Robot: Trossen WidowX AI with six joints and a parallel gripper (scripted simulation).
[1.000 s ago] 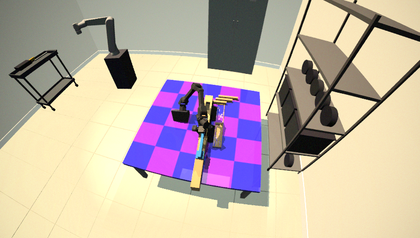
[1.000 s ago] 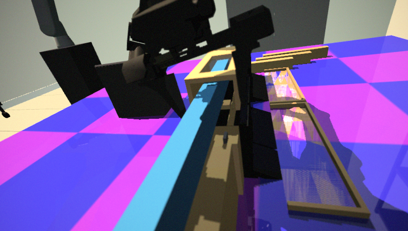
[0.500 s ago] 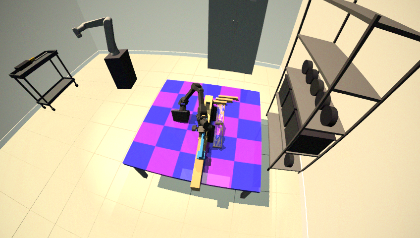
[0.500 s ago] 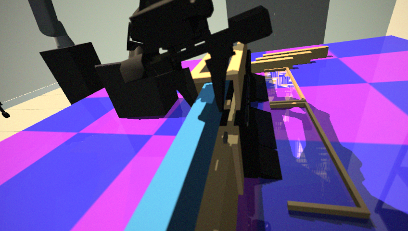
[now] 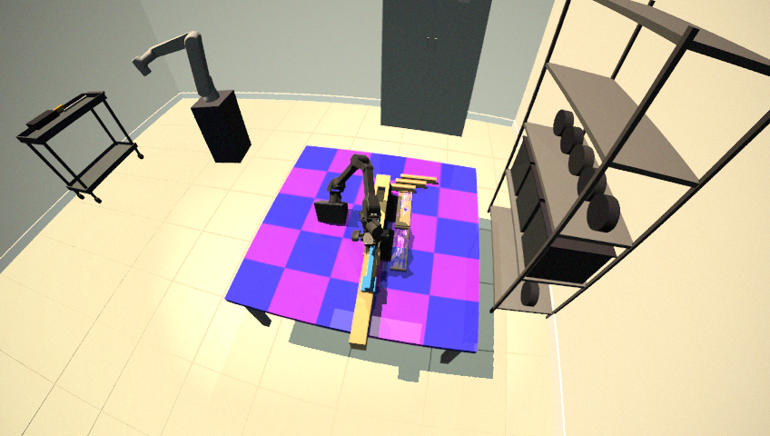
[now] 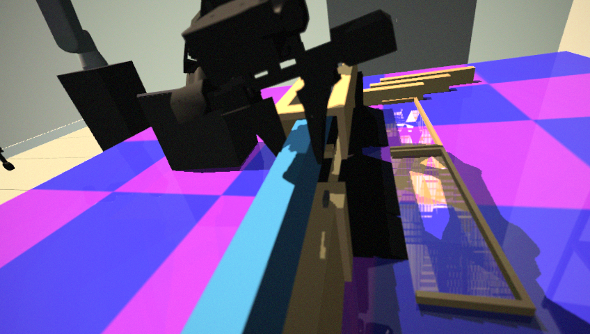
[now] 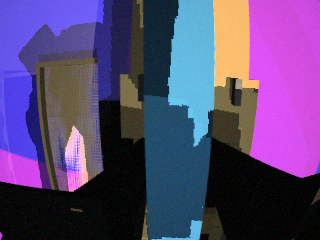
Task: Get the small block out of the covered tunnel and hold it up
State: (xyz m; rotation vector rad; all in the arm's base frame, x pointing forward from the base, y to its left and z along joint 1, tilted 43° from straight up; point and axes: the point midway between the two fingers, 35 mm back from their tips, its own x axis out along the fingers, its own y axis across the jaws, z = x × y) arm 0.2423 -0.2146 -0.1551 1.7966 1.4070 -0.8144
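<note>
Table, blue-and-magenta checkered: whole top in the top view only. Tunnel, tan: open end partly hidden by my gripper in the exterior view. Handle, blue, one: projecting from the tunnel, clamped in my gripper; the wrist view shows black fingers on both sides. Block: hidden from me in all three views.

The single black arm rises and bends at a high elbow, its forearm descending toward the table. The wrist is pitched downward. The jaws point down, one finger on either side of the blue bar, closed upon it and well short of fully shut. In the wrist view both fingers appear dark, bearing inward from opposite sides.
</note>
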